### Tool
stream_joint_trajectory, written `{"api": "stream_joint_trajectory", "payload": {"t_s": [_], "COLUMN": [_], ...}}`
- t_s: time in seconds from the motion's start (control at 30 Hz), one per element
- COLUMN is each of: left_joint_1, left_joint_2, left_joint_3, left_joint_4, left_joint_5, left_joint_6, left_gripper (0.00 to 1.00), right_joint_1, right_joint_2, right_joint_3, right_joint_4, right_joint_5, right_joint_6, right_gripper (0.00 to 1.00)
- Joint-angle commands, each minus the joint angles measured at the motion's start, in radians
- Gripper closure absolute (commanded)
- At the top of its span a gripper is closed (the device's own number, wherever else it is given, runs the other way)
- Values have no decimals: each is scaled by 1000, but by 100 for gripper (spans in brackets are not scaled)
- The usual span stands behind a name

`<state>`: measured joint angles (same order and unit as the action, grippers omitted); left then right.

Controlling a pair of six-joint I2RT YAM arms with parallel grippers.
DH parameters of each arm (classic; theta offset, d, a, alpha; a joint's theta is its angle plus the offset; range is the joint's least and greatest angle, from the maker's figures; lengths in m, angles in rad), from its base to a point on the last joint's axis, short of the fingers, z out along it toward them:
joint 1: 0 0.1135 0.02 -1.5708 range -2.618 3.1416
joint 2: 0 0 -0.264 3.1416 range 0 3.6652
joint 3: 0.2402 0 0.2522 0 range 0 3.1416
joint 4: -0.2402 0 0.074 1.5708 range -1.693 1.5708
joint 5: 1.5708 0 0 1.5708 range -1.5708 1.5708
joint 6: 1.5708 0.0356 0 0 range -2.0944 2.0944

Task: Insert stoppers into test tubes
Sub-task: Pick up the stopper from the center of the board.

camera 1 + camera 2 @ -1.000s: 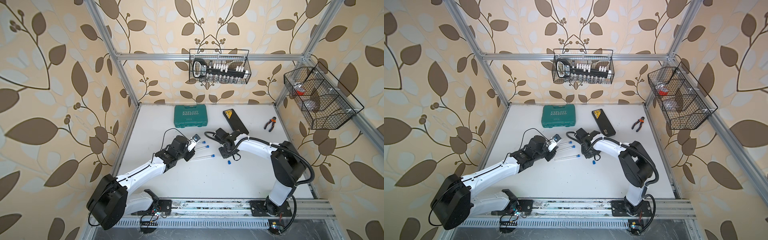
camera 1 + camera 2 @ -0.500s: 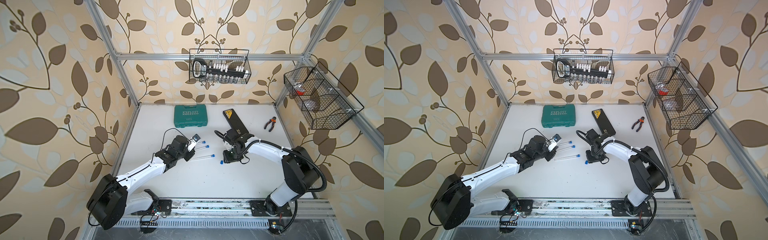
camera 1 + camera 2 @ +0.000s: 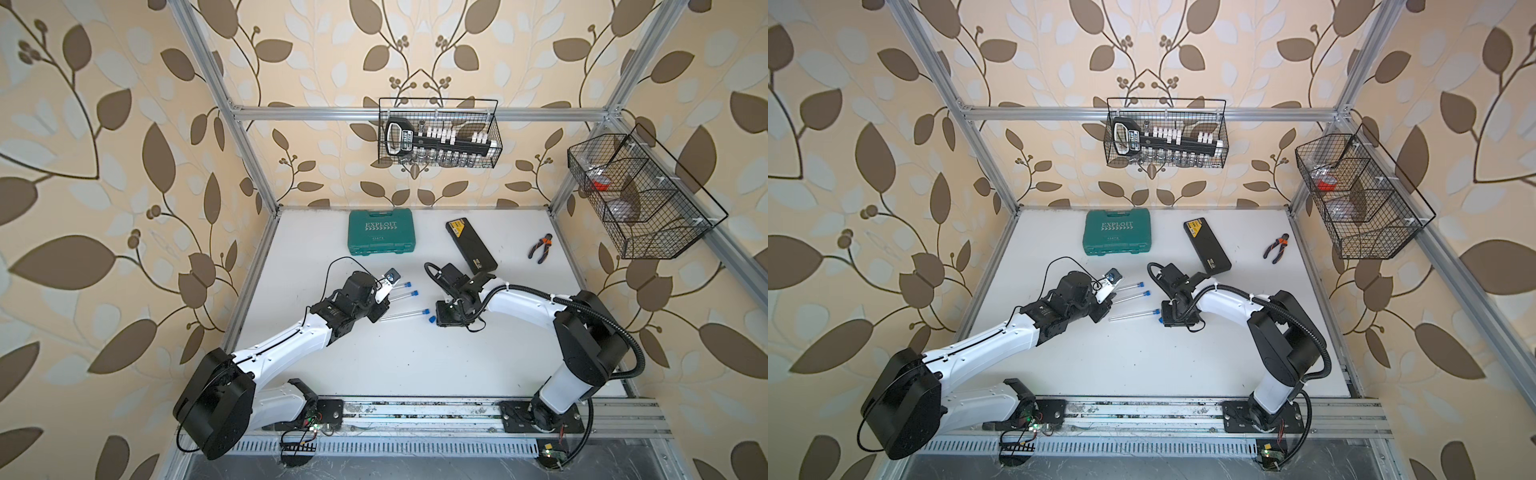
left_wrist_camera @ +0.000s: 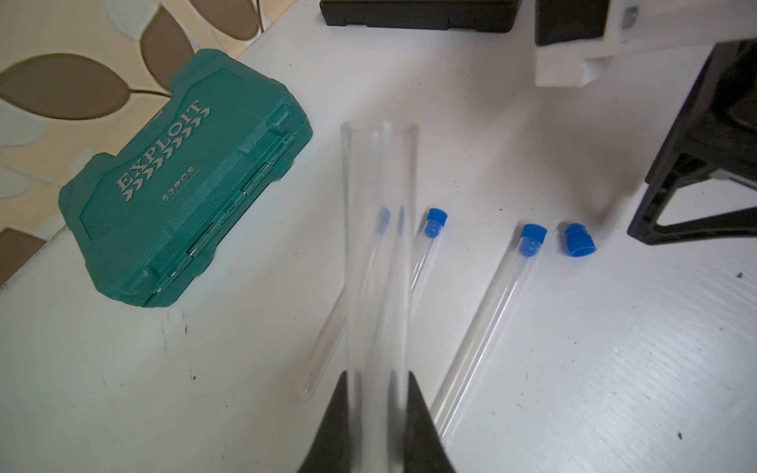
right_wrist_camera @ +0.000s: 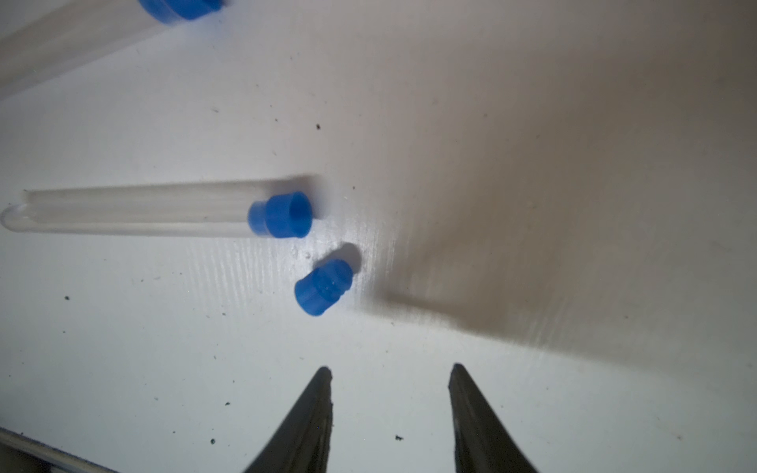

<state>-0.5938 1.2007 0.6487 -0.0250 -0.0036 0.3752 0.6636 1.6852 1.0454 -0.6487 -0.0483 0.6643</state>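
Note:
My left gripper (image 4: 379,374) is shut on a clear test tube (image 4: 379,254) whose open mouth points away from the gripper, with no stopper in it. Three more test tubes lie on the white table, each with a blue stopper in its mouth; the nearest (image 4: 485,311) carries its stopper (image 4: 532,237). A loose blue stopper (image 5: 323,286) lies on its side beside that tube's capped end (image 5: 282,220). My right gripper (image 5: 389,368) hangs open just short of the loose stopper, nothing between its fingers. In both top views the loose stopper (image 3: 431,319) (image 3: 1160,320) sits at the right gripper's (image 3: 440,320) left edge.
A green tool case (image 3: 381,231), a black case (image 3: 471,245) and pliers (image 3: 540,247) lie at the back of the table. Wire baskets hang on the back wall (image 3: 438,133) and the right wall (image 3: 640,199).
My right gripper has swung forward and come down just short of the loose stopper. The stopper has shifted left, toward the nearest capped tube. The left arm holds still.

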Motion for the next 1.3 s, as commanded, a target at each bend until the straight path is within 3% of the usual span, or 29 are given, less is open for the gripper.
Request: {"api": "stream_joint_trajectory", "payload": {"t_s": [0.0, 0.47, 0.7, 1.27], "left_joint_1": [6, 6, 7, 8], "left_joint_2": [-22, -31, -37, -39], "left_joint_3": [-4, -7, -14, -16], "left_joint_4": [16, 13, 17, 23], "left_joint_5": [-13, -22, -24, -24], "left_joint_6": [7, 9, 11, 13], "left_gripper": [100, 100, 100, 100], "right_joint_1": [10, 68, 76, 84], "right_joint_2": [7, 99, 163, 239], "right_joint_3": [31, 144, 194, 227], "right_joint_4": [10, 19, -26, -69], "right_joint_5": [49, 95, 172, 206], "right_joint_6": [124, 283, 256, 186], "right_gripper": [56, 56, 55, 53]}}
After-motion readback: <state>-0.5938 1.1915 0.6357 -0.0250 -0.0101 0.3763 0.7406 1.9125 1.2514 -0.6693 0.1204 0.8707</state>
